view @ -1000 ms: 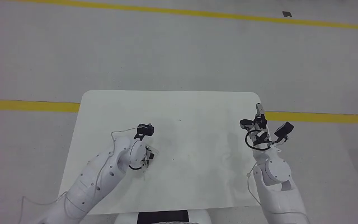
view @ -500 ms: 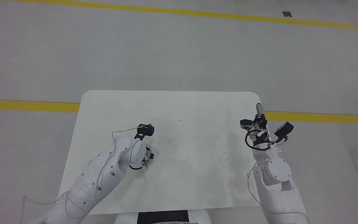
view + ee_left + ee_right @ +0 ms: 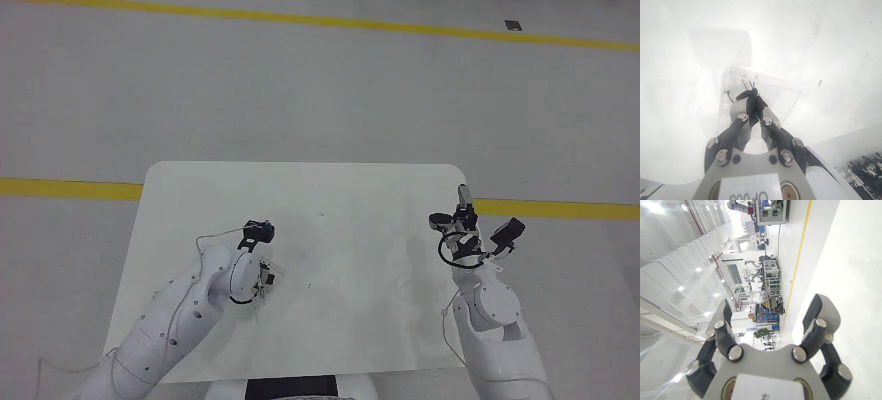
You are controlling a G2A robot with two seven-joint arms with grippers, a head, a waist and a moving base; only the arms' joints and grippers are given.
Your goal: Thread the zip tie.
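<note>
A small clear plastic box [image 3: 789,98] stands on the white table [image 3: 350,200], at its front left part; in the top view the box [image 3: 272,271] is just in front of the left arm's wrist. Thin black zip ties [image 3: 745,86] lie inside it. My left gripper [image 3: 753,92] reaches down into the box, its fingers [image 3: 750,103] closed together on a black zip tie. My right gripper [image 3: 770,308] is held up at the table's right edge, tilted toward the room, open with nothing between its fingers. In the top view the right gripper [image 3: 458,232] sits by the right edge.
The middle and back of the table are bare white surface with a few tiny dark specks [image 3: 819,82]. A yellow floor line [image 3: 560,208] runs behind the table's right side.
The left arm has shifted very slightly near the box. The right arm has not moved.
</note>
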